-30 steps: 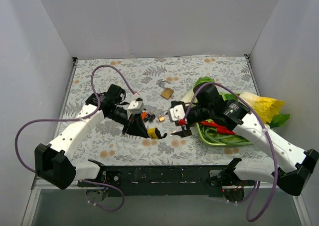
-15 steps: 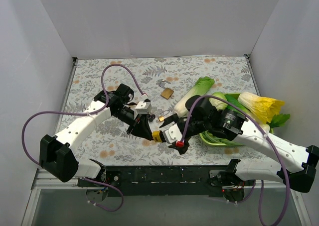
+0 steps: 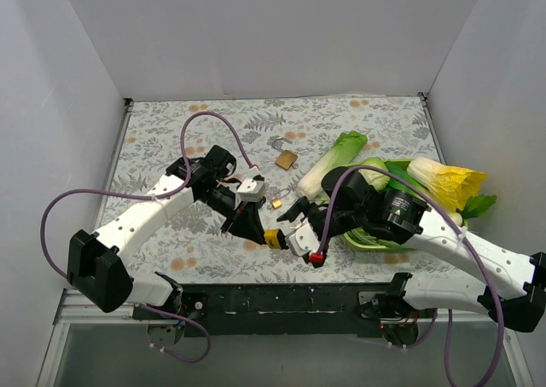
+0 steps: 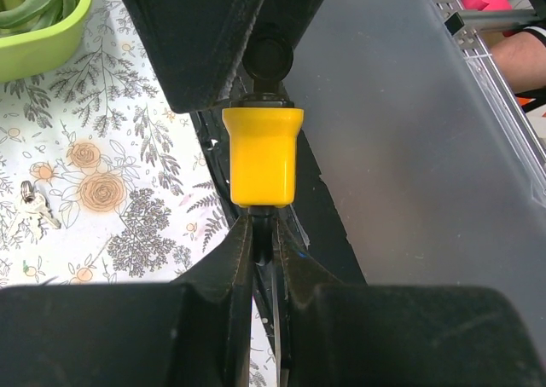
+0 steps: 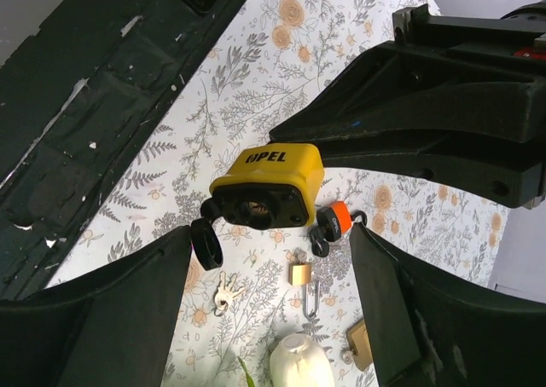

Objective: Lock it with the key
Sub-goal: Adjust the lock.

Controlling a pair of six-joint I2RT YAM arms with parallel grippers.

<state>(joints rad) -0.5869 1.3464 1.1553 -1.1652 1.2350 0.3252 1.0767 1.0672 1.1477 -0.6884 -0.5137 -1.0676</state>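
Note:
My left gripper (image 3: 258, 230) is shut on the shackle end of a yellow padlock (image 3: 272, 238) and holds it above the table. In the left wrist view the padlock (image 4: 263, 155) sticks out past my closed left gripper (image 4: 263, 223). My right gripper (image 3: 290, 223) is open and empty, facing the padlock's black keyhole end (image 5: 260, 206), with its fingers (image 5: 128, 302) on either side. An orange-headed key (image 5: 335, 221) lies on the cloth just beyond the padlock. A black cap (image 5: 206, 242) hangs from the keyhole end.
A small brass padlock (image 5: 300, 274), a bunch of silver keys (image 5: 223, 293) and a larger brass padlock (image 3: 286, 158) lie on the floral cloth. A green tray (image 3: 367, 238) of vegetables and cabbages (image 3: 444, 181) sit at the right. The black front rail (image 3: 281, 297) is close below.
My left gripper carried the yellow padlock right and nearer the front. My right arm moved nearer the front and turned so that its open gripper faces the padlock's keyhole.

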